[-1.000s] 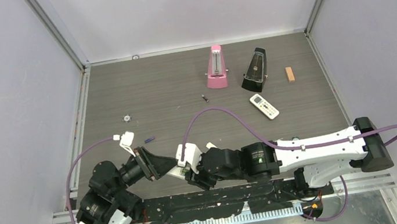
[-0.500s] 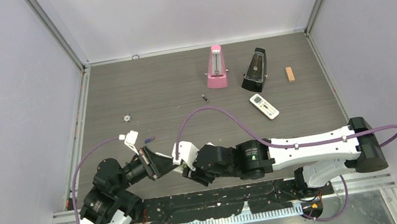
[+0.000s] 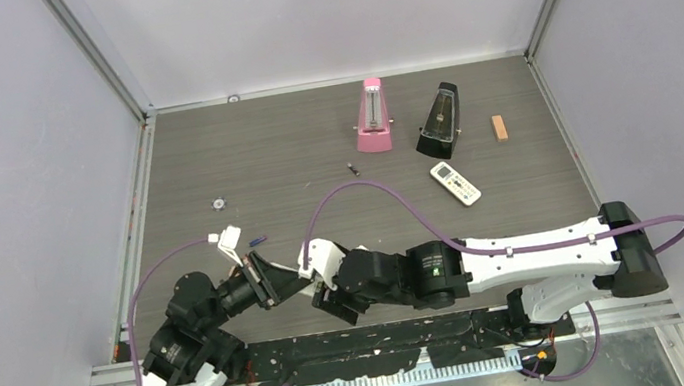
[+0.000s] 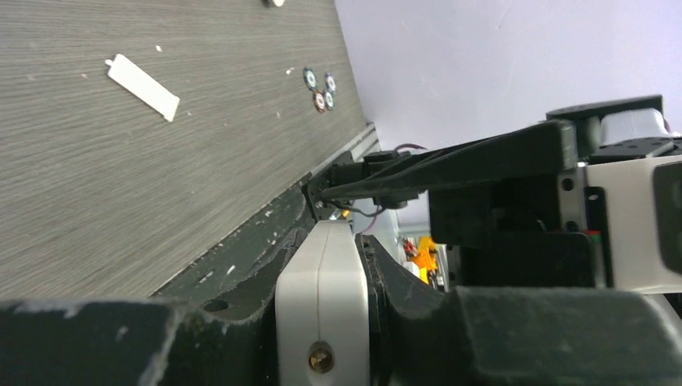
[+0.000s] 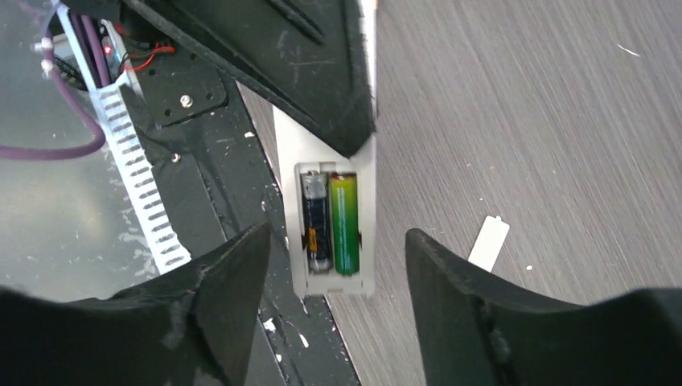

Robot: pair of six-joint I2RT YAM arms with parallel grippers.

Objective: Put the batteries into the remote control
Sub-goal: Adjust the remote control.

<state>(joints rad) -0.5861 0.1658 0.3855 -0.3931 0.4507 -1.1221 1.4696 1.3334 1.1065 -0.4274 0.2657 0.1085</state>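
Observation:
In the right wrist view the remote control (image 5: 330,153) lies back-up over the table's near edge. Its battery bay is open, with two batteries in it side by side, a dark one (image 5: 316,221) and a green one (image 5: 346,225). My left gripper (image 4: 326,265) is shut on the remote's white body (image 4: 322,305), seen edge-on between its black fingers (image 5: 306,64). My right gripper (image 5: 338,289) stands open, one finger on either side of the bay end without touching it. A bluish-purple battery (image 3: 258,240) and a dark battery (image 3: 353,168) lie loose on the table.
The thin white bay cover (image 5: 489,243) lies on the table beside the remote. Further back stand a pink metronome (image 3: 371,116), a black metronome (image 3: 439,122), an orange block (image 3: 499,127) and a broader white remote (image 3: 455,183). A small round part (image 3: 217,203) sits at the left.
My left gripper has closed on the remote. My right gripper has widened and released it. Both grippers have hardly shifted along the near edge.

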